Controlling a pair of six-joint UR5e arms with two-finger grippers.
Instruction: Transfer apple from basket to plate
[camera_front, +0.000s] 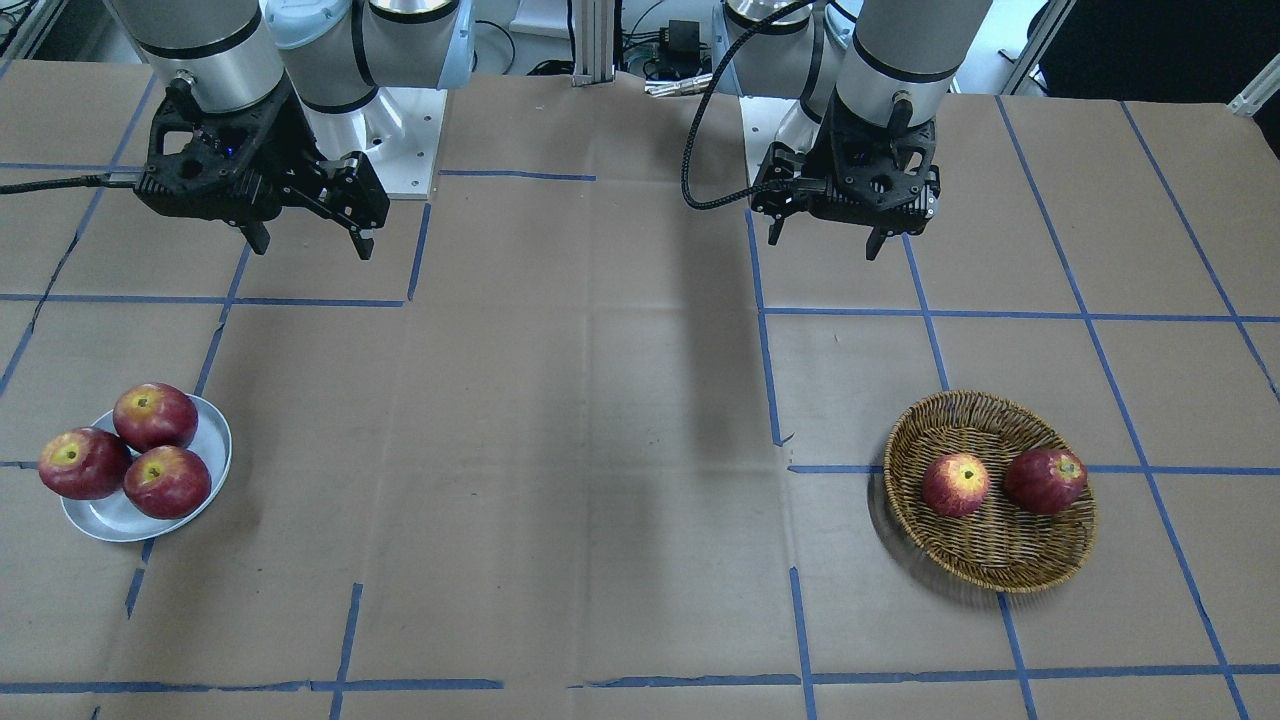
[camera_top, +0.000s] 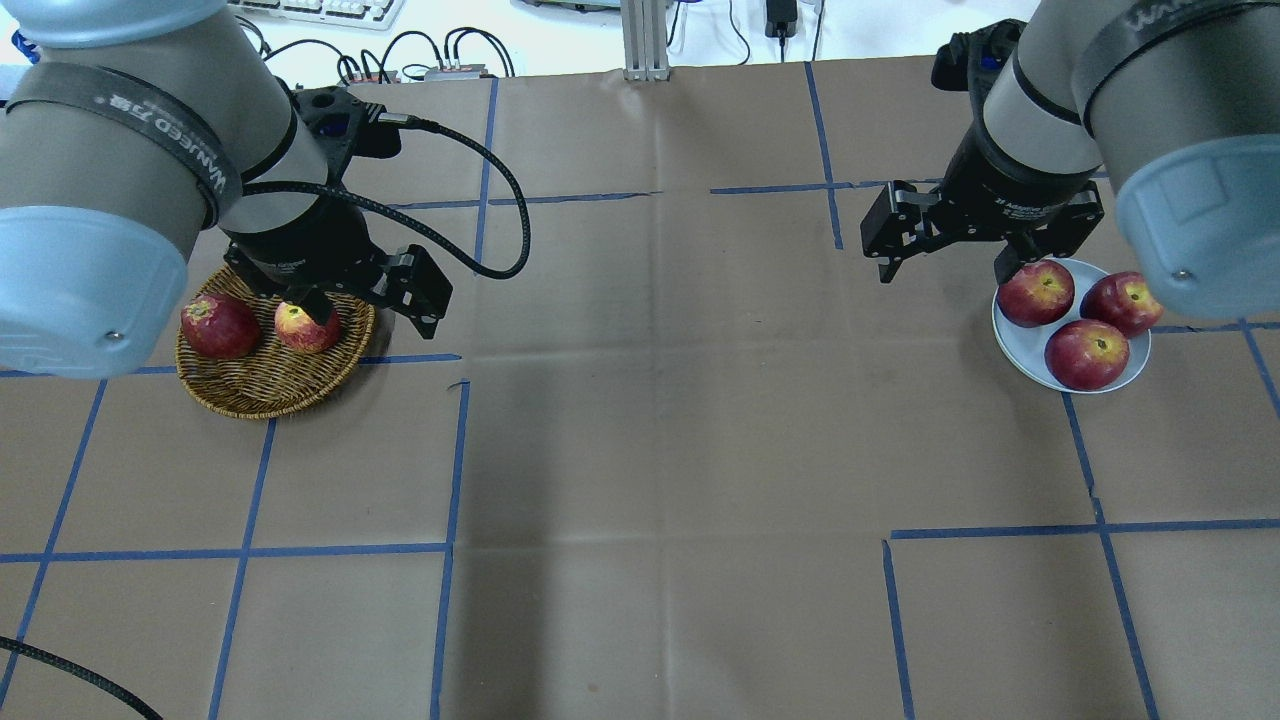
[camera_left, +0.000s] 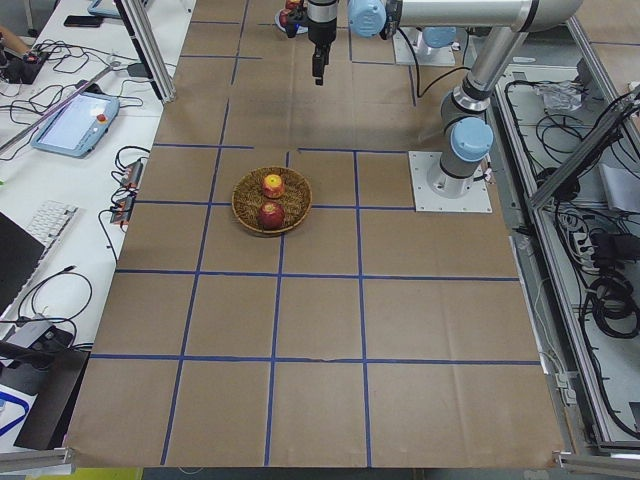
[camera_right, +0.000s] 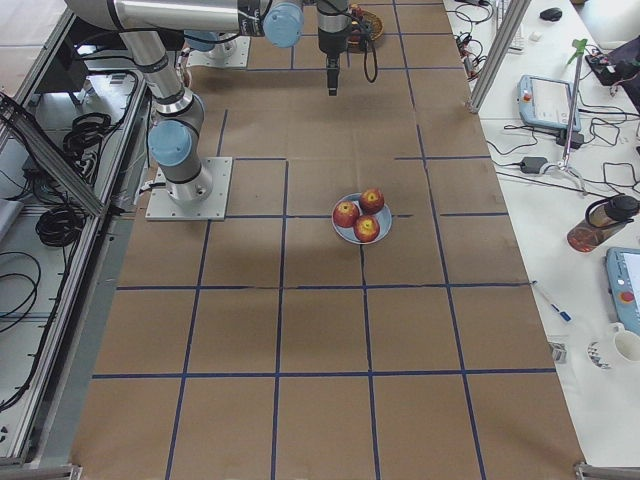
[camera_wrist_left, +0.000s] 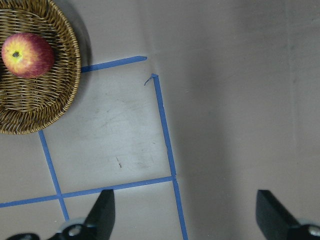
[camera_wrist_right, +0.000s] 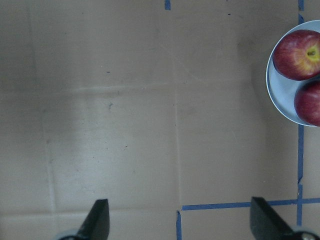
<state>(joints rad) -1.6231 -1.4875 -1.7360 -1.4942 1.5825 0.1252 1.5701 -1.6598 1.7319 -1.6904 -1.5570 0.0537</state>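
The pinkish-red apple (camera_front: 956, 485) with a yellow blush lies in the brown wicker basket (camera_front: 1000, 555) beside a darker red apple (camera_front: 1045, 480). It also shows in the overhead view (camera_top: 305, 330) and the left wrist view (camera_wrist_left: 27, 55). My left gripper (camera_front: 825, 245) is open and empty, hovering high beside the basket (camera_top: 260, 390), nearer the robot's base. The grey-blue plate (camera_front: 110, 520) holds three dark red apples. My right gripper (camera_front: 313, 248) is open and empty, hovering beside the plate (camera_top: 1020, 345).
The table is brown paper with a blue tape grid. The plate's rim (camera_wrist_right: 280, 95) and two of its apples show at the right edge of the right wrist view. A black cable (camera_top: 500, 200) loops off the left wrist.
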